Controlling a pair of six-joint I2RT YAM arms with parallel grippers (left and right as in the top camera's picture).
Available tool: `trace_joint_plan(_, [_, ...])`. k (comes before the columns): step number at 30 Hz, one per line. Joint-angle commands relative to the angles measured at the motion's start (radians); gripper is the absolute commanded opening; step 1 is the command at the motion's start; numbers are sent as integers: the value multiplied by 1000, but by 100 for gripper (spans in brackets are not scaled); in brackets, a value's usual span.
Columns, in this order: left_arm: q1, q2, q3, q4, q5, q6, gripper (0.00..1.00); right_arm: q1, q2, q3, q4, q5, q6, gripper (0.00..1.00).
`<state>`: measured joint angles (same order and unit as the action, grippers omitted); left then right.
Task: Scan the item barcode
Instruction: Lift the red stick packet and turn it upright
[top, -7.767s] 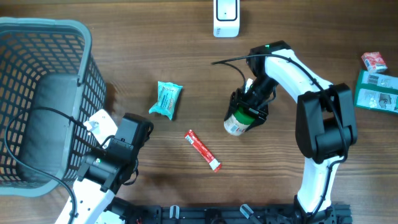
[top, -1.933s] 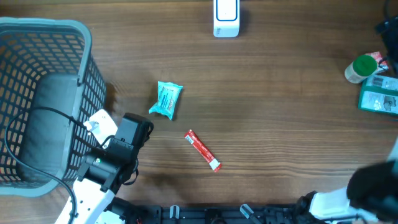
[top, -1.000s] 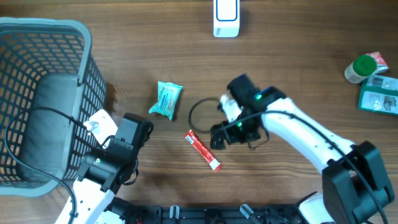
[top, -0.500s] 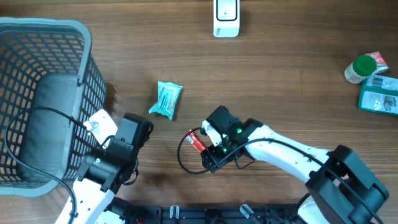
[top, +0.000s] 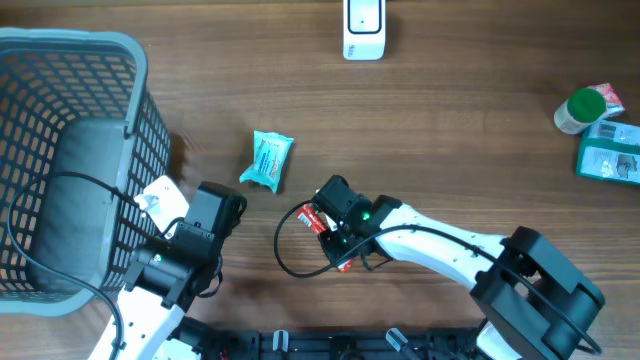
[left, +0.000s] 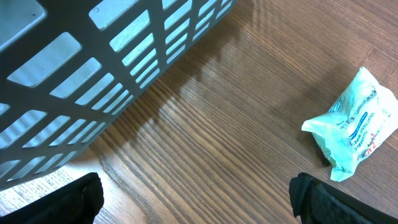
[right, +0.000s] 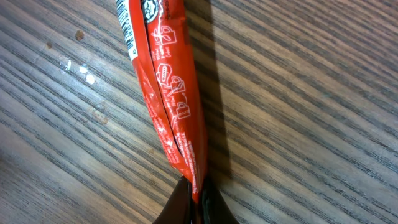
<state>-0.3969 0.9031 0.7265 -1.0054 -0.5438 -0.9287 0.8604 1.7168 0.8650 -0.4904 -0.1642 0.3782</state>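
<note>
A slim red stick packet (top: 318, 220) with a white end lies on the wooden table just below centre. My right gripper (top: 336, 238) is down over its middle and shut on it. In the right wrist view the dark fingertips (right: 214, 208) pinch the packet's (right: 163, 93) middle, and small printed symbols and fine text run along it. My left gripper (top: 222, 208) rests beside the basket. Its fingers (left: 74, 199) stand wide open over bare wood with nothing between them. A white scanner (top: 363, 28) stands at the far edge, well away from both arms.
A grey mesh basket (top: 60, 160) fills the left side, its wall (left: 93, 68) close to my left gripper. A teal snack packet (top: 267, 160) lies between the arms. A green-capped bottle (top: 578, 110), a red-white packet (top: 602, 97) and a green box (top: 608, 150) sit far right.
My right arm has swung left and down onto the red packet and its jaws have closed on it. The left arm has stayed put.
</note>
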Motion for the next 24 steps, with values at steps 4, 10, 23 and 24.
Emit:
trace_joint_plan(4, [3,-6,-3,0,-3,8,100,-32,-23,-10,-37,120,111,4])
trace_joint_plan(10, [3,-6,-3,0,-3,8,100,-43,-344,-10,-10,119,78,4])
trace_joint_plan(23, [3,-6,-3,0,-3,8,100,-43,-795,-30,-51,69,-82,4])
trace_joint_plan(24, [3,-6,-3,0,-3,8,100,-43,-806,-36,-50,45,-108,4])
